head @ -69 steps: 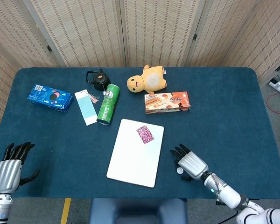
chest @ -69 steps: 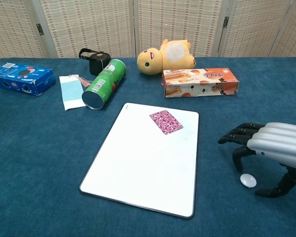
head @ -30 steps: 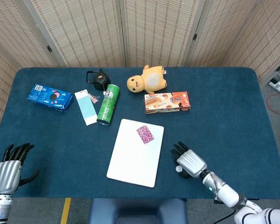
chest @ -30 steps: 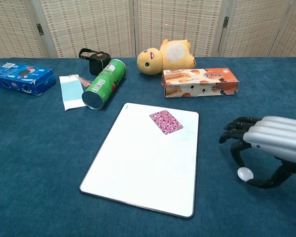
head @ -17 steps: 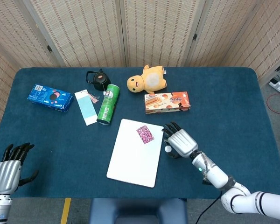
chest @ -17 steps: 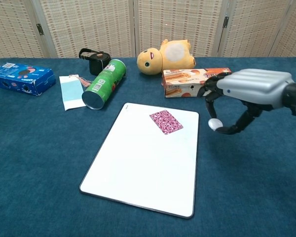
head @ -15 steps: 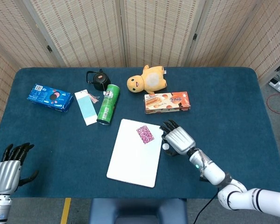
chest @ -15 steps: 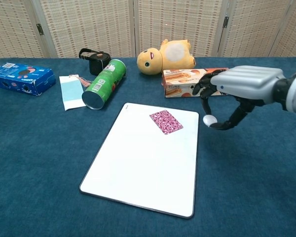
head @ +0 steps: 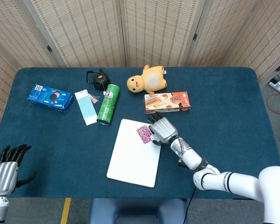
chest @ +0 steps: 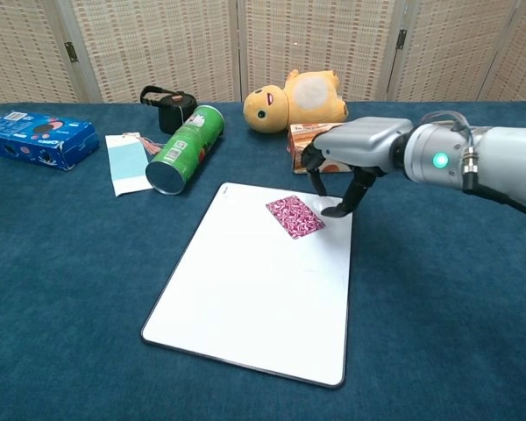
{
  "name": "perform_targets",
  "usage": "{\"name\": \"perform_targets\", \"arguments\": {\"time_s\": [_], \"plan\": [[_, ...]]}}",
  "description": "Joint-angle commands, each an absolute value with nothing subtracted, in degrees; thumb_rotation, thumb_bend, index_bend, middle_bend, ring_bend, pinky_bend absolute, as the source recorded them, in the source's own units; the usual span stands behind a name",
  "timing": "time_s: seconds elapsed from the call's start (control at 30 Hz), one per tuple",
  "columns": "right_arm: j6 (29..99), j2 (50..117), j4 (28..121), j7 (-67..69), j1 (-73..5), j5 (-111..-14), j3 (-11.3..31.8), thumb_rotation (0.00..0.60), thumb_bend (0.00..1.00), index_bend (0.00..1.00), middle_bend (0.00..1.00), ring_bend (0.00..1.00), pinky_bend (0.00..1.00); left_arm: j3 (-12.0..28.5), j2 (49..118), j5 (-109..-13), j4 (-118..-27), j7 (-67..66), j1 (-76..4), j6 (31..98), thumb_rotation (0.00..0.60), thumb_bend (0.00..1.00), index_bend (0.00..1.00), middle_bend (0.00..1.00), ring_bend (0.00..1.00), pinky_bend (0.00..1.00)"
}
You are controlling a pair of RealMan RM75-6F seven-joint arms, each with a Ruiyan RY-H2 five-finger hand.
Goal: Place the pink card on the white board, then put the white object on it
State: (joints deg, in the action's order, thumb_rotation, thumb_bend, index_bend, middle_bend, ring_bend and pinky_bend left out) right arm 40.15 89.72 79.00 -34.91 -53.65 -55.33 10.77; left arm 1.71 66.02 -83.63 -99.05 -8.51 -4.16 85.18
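The white board (head: pixel 132 161) lies near the table's front middle, with the pink patterned card (head: pixel 144 134) flat on its far right corner. My right hand (head: pixel 162 130) hovers at the board's far right edge, just right of the card (chest: pixel 294 216), fingers and thumb curled down toward the board (chest: pixel 245 289). The small white object it has been pinching does not stand out against the white surface under the right hand (chest: pixel 355 145). My left hand (head: pixel 4 173) sits at the table's front left corner, fingers apart, holding nothing.
Behind the board lie a green can (head: pixel 108 104) on its side, a light blue tag (head: pixel 86 107), an orange snack box (head: pixel 168 102), a yellow plush toy (head: pixel 147 79), a black object (head: pixel 99 80) and a blue packet (head: pixel 49 97).
My right hand lifted the white object from the cloth at the front right and carried it left and away, up to the card's edge. The left hand shifted slightly sideways.
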Motion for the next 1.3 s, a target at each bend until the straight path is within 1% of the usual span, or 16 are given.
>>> {"name": "perform_targets", "arguments": {"time_s": [0.03, 0.5, 0.63, 0.7, 0.83, 0.9, 1.0, 1.1, 1.2, 1.3], "plan": [[39.5, 91.5, 77.0, -35.8, -55.4, -53.5, 10.6, 0.471, 0.36, 0.55, 0.17, 0.04, 0.00, 1.6, 66.0, -83.6, -98.9, -8.3, -4.1, 85.1, 0.600, 0.29, 0.18, 0.17, 0.17, 0.00], [39.9, 95.6, 71.6, -37.0, -59.5, -48.9, 9.4, 0.468, 0.36, 0.50, 0.16, 0.04, 0.00, 1.6, 66.2, -83.1, -97.7, -7.1, -3.8, 84.8, 0.600, 0.29, 0.18, 0.17, 0.17, 0.00], [40.0, 96.5, 70.4, -37.5, -60.4, -47.8, 9.0, 0.470, 0.36, 0.45, 0.15, 0.03, 0.00, 1.7, 66.2, -83.1, -97.5, -7.0, -3.7, 84.9, 0.600, 0.29, 0.18, 0.17, 0.17, 0.00], [40.2, 96.7, 70.1, -38.0, -60.8, -47.2, 8.8, 0.469, 0.36, 0.39, 0.13, 0.02, 0.00, 1.7, 66.2, -83.1, -97.5, -7.0, -3.8, 84.9, 0.600, 0.29, 0.18, 0.17, 0.17, 0.00], [40.8, 96.3, 70.8, -37.8, -60.9, -46.9, 8.4, 0.472, 0.36, 0.17, 0.10, 0.02, 0.00, 1.7, 66.3, -83.1, -97.3, -6.9, -3.7, 84.9, 0.600, 0.29, 0.18, 0.17, 0.17, 0.00], [41.2, 95.9, 71.3, -37.4, -60.8, -47.1, 8.3, 0.471, 0.36, 0.12, 0.09, 0.02, 0.00, 1.8, 66.4, -83.0, -97.3, -6.9, -3.8, 84.8, 0.600, 0.29, 0.18, 0.17, 0.17, 0.00], [42.5, 94.2, 73.6, -36.3, -60.1, -48.3, 8.2, 0.469, 0.36, 0.10, 0.09, 0.02, 0.00, 1.8, 66.4, -83.2, -97.3, -7.0, -3.9, 84.7, 0.600, 0.29, 0.18, 0.17, 0.17, 0.00], [45.1, 90.5, 78.8, -34.9, -58.3, -50.3, 7.9, 0.468, 0.36, 0.10, 0.09, 0.04, 0.00, 2.0, 66.3, -83.2, -97.4, -7.0, -4.0, 84.7, 0.600, 0.29, 0.18, 0.17, 0.17, 0.00], [49.0, 85.4, 85.1, -34.3, -55.7, -52.2, 7.1, 0.469, 0.36, 0.10, 0.09, 0.06, 0.00, 2.2, 66.2, -83.2, -97.6, -7.2, -4.2, 84.5, 0.600, 0.29, 0.18, 0.17, 0.17, 0.00], [54.4, 80.7, 91.1, -33.3, -52.1, -54.3, 6.1, 0.469, 0.36, 0.10, 0.09, 0.06, 0.00, 2.4, 66.4, -83.4, -97.9, -7.6, -4.6, 84.3, 0.600, 0.29, 0.18, 0.17, 0.17, 0.00]]}}
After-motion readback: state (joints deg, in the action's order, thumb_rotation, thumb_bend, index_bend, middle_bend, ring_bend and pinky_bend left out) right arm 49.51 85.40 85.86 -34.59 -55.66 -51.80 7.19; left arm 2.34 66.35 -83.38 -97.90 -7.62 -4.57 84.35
